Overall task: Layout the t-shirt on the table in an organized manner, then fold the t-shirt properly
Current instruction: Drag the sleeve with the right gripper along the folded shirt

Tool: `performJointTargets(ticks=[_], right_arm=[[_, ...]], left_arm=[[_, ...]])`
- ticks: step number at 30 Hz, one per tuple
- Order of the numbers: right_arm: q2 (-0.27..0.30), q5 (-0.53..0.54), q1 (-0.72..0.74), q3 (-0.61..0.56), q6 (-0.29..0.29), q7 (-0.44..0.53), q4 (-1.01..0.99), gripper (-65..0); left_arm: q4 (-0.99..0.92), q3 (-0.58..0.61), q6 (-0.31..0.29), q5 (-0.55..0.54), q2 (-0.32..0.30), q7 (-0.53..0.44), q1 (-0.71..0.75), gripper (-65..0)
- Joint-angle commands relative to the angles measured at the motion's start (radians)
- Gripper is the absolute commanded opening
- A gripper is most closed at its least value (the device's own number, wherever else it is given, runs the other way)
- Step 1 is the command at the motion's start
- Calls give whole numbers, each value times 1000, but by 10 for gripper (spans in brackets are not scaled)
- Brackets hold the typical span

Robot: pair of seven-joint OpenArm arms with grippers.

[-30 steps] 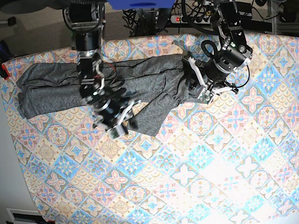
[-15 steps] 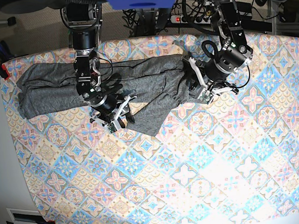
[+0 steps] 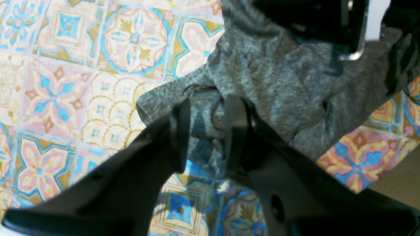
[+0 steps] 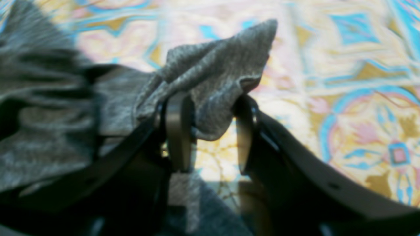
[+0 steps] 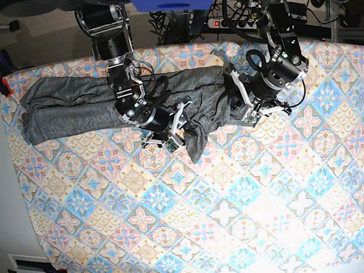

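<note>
Softly bunched heather-grey knit t-shirt (image 5: 78, 108) — on diamond-tiled table (image 5: 246, 218).

The t-shirt (image 5: 78, 108) is spread lengthwise along the far edge of the table (image 5: 246, 218), from the base view's left side to past its middle. Its near flap is gathered between the jaws of the right gripper (image 5: 176, 132), at centre-left. Its right-hand end is bunched below the jaws of the left gripper (image 5: 240, 107), toward the right.
</note>
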Motion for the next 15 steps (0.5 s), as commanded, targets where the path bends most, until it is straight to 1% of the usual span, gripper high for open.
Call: performJointTargets(ticks=[1,4,5,6,8,9,13,15], right_arm=[[4,7,16,-2,-4,4,13,-432],[5,5,16,-4,-4,4,13,-435],[13,5,16,-5,-4,4,13,-445],[28,5,16,-7,-4,4,13,-480],[42,5,16,-28,-4,4,13,-601],[48,5,16,-34,-4,4,13,-650],[48,5,16,-34,-6,2,15,-650],[59,5,16,-33,-7,2,21,-650]], left_arm=[[20,0,2,-12,0,-18,-3,-477],[20,0,2,-12,0,-18,-2,-477],[20,0,2,-12,0,-18,-2,-477],[20,0,2,-12,0,-18,-2,-477],[20,-8,2,-12,0,-18,0,-477],[20,-17,2,-16,0,-18,0,-477],[20,-34,2,-16,0,-18,-2,-477],[20,-34,2,-16,0,-18,-2,-477]])
